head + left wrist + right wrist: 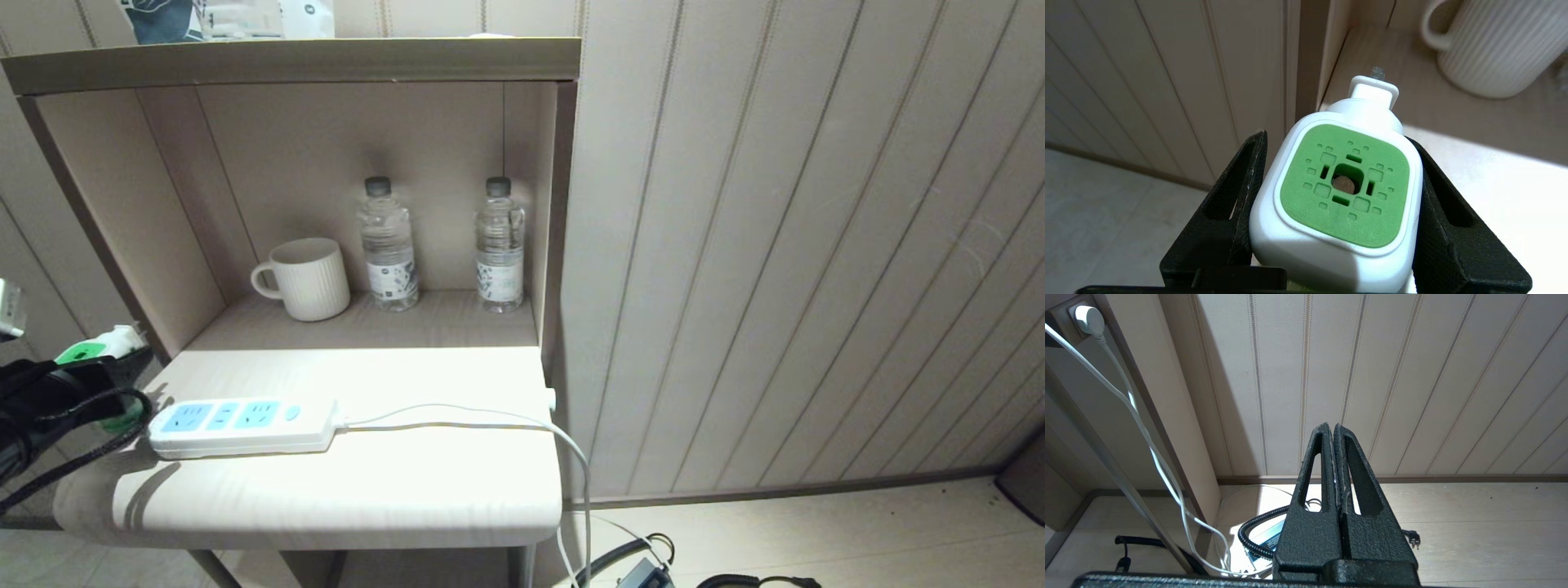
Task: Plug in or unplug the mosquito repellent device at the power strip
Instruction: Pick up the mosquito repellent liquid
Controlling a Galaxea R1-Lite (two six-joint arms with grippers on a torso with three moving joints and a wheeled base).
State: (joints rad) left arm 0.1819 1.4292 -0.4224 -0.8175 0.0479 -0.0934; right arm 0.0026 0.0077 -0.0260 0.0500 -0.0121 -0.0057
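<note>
The mosquito repellent device (1341,192), white with a green vented face, sits between the black fingers (1241,196) of my left gripper (1335,141), which is shut on its sides. Its plug prong points away from the wrist toward the shelf. In the head view the device (86,353) and left gripper (77,380) hang at the far left, just off the table's left end. The white power strip (245,425) lies flat on the table beside them, its three light-blue sockets bare. My right gripper (1332,428) is shut on nothing, low above the floor.
A ribbed cream mug (306,278) and two clear water bottles (388,245) (500,245) stand in the shelf recess behind the table (367,490). The strip's white cord (457,415) runs right and drops over the table edge. Cables lie on the floor below.
</note>
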